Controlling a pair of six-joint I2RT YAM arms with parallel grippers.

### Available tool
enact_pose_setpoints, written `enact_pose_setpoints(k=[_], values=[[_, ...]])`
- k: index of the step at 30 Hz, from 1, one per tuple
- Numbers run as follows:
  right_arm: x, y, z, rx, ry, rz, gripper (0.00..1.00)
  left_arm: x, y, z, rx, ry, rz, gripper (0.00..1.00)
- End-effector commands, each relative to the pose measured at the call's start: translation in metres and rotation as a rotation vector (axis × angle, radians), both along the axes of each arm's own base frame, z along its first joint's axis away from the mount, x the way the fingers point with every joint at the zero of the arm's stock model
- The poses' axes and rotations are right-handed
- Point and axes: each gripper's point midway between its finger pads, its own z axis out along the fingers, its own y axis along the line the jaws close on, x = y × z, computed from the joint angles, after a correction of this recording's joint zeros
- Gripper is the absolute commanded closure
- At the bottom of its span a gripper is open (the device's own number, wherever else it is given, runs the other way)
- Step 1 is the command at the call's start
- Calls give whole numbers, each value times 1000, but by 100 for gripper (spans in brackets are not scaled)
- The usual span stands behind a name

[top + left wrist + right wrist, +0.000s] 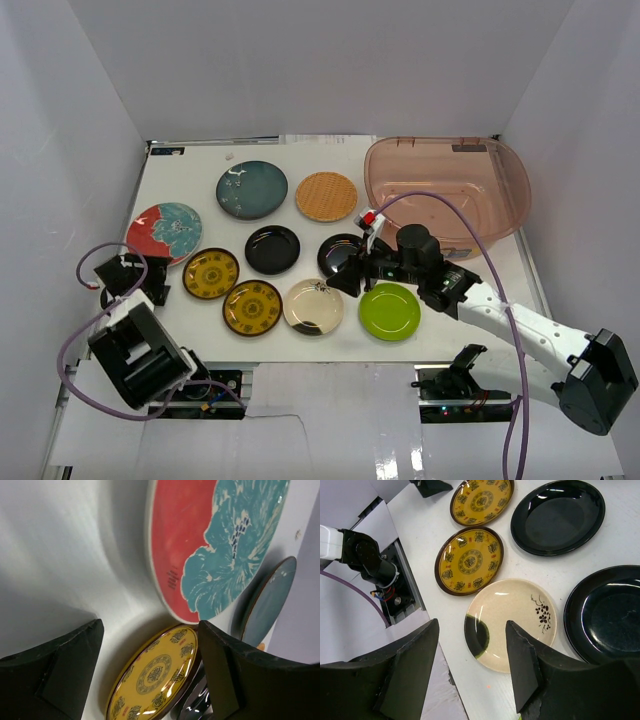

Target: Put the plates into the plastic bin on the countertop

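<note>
Several small plates lie on the white countertop (200, 175): teal (250, 189), woven tan (326, 196), red floral (164, 231), two black (272, 249) (338, 252), two yellow patterned (210, 273) (252, 307), cream (313, 306) and lime green (389, 311). The pinkish bin (500, 215) stands at the back right with no plate inside. My right gripper (346, 277) is open and empty above the cream plate (515, 620); the right wrist view shows it (472, 630) over the plate's near edge. My left gripper (135, 270) is open and empty by the red floral plate (200, 545) and a yellow plate (155, 675).
White walls enclose the table on the left, back and right. Purple cables (480, 250) loop by both arms. The arm bases and mounts sit along the near edge (455, 385).
</note>
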Motion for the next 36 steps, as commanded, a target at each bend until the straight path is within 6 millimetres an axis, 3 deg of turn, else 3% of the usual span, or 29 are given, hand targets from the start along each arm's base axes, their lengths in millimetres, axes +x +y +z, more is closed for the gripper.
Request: enact_pose_setpoints(k=[1,5,9,12,13,15,16,19,23,26,27,29,30,31,32,34,36], values=[[1,4,1,19,-22,7,38,30,4,11,-37,-138,-26,13],[2,7,-3,11,-17,9,38,38,12,1,-57,-131,3,21],[4,9,-5,9,-12,8,38,40,19,-15,-79,-106,51,40],[6,12,-6,7,-7,6,38,39,22,-29,-89,-90,81,57],[7,13,-7,4,-4,4,38,39,21,-32,-95,-88,85,71],[9,16,-8,2,1,5,39,39,21,-37,-102,-90,89,84],[9,17,-10,-4,8,6,38,40,20,-36,-112,-101,87,96],[10,22,-10,-5,17,10,39,47,18,-28,-125,-146,73,100],[15,28,-7,-8,22,8,39,61,16,10,-127,-293,48,100],[24,34,2,-6,14,-5,38,73,7,62,-145,-467,-8,100],[27,37,6,-1,6,-7,37,77,5,91,-111,-554,-35,100],[35,47,18,22,-4,-5,28,78,-1,124,-106,-644,-65,100],[36,53,16,22,14,13,19,76,-4,148,-72,-700,-85,100],[41,60,31,50,13,14,15,78,-7,168,-49,-740,-110,100],[44,67,29,49,31,20,8,79,-12,179,-37,-758,-134,100],[52,78,47,90,44,11,2,79,-29,204,-8,-797,-205,100],[61,87,52,109,63,-6,5,81,-47,218,23,-808,-289,100]])
